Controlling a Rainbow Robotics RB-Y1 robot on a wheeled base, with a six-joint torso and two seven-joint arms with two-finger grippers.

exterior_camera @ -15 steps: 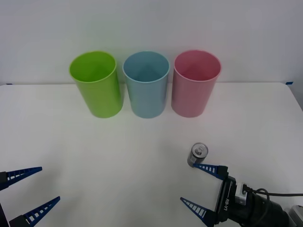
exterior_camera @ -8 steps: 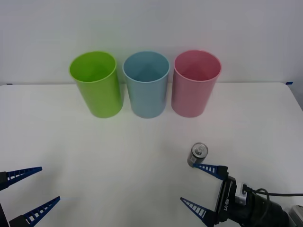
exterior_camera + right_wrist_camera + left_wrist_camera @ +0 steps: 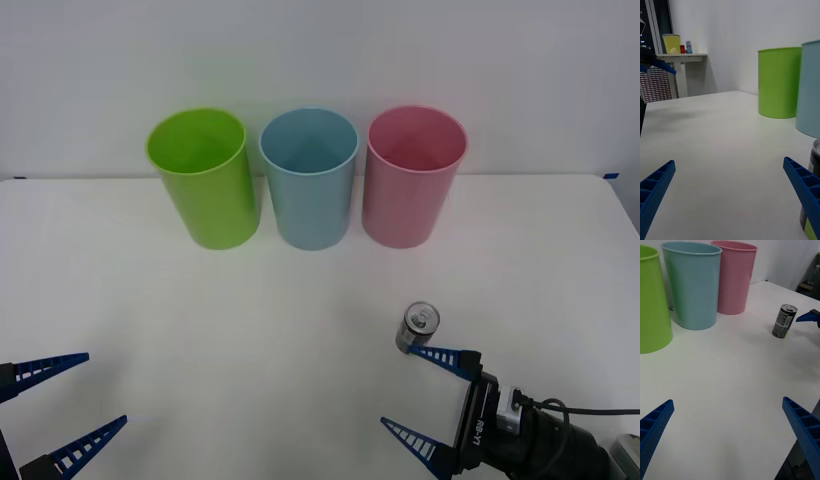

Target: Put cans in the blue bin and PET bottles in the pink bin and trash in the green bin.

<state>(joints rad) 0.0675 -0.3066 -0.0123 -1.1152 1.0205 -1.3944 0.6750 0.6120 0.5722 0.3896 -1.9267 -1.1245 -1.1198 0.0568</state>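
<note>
A small dark can with a silver top stands upright on the white table, right of centre. My right gripper is open just in front of it, one fingertip beside the can's upper half. In the right wrist view the can sits at the edge, outside that finger. The green bin, blue bin and pink bin stand in a row at the back. My left gripper hangs open at the near left corner. The left wrist view has the can with the bins to its left.
A white wall rises behind the bins. Wide bare table surface lies between the bins and both grippers. In the right wrist view a side table with a yellow cup stands far off in the room.
</note>
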